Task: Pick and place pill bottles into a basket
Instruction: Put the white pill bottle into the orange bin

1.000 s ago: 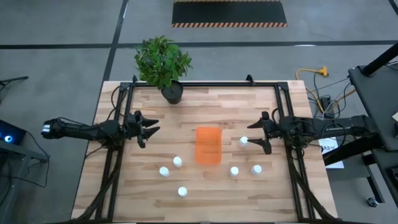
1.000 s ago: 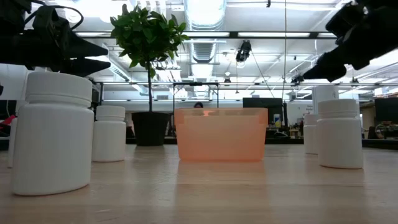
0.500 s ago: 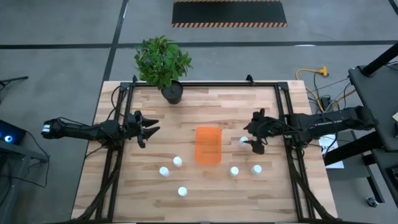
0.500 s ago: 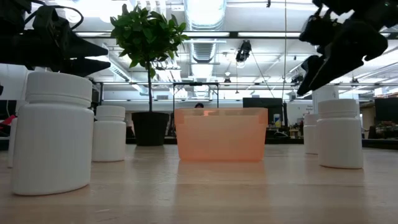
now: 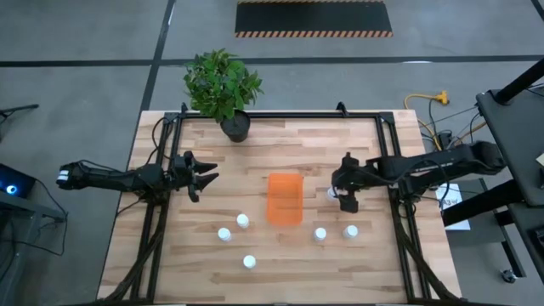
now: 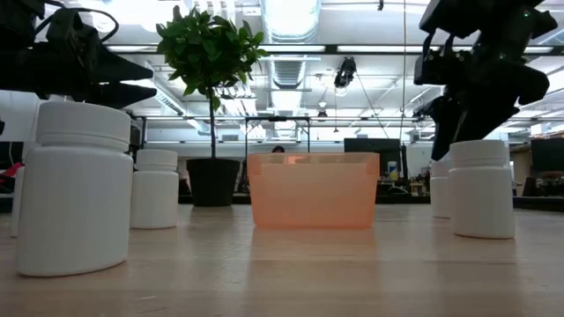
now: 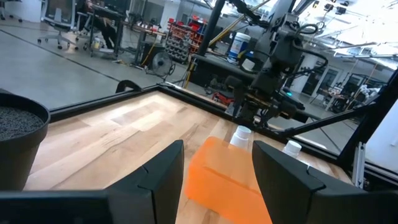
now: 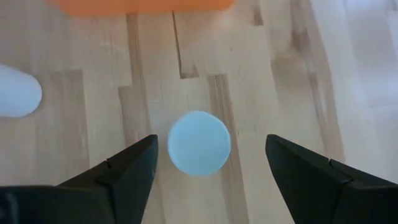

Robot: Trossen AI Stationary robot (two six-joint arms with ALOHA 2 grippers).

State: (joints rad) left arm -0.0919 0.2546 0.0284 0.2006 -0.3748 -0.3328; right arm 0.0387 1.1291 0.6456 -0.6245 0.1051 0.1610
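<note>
We've got the right gripper (image 8: 205, 163) spread wide directly above a pill bottle (image 8: 199, 142) beside the orange basket (image 5: 285, 199). Left gripper (image 5: 204, 176) open, parked off left.

The high view looks straight down on the whole table (image 5: 272, 140), while the low view sits at tabletop level, close to one pill bottle (image 6: 77, 187), facing the room. Both share the basket (image 5: 285, 199) (seen side-on below). The right wrist view looks down closely; the left wrist view faces across the table.
</note>
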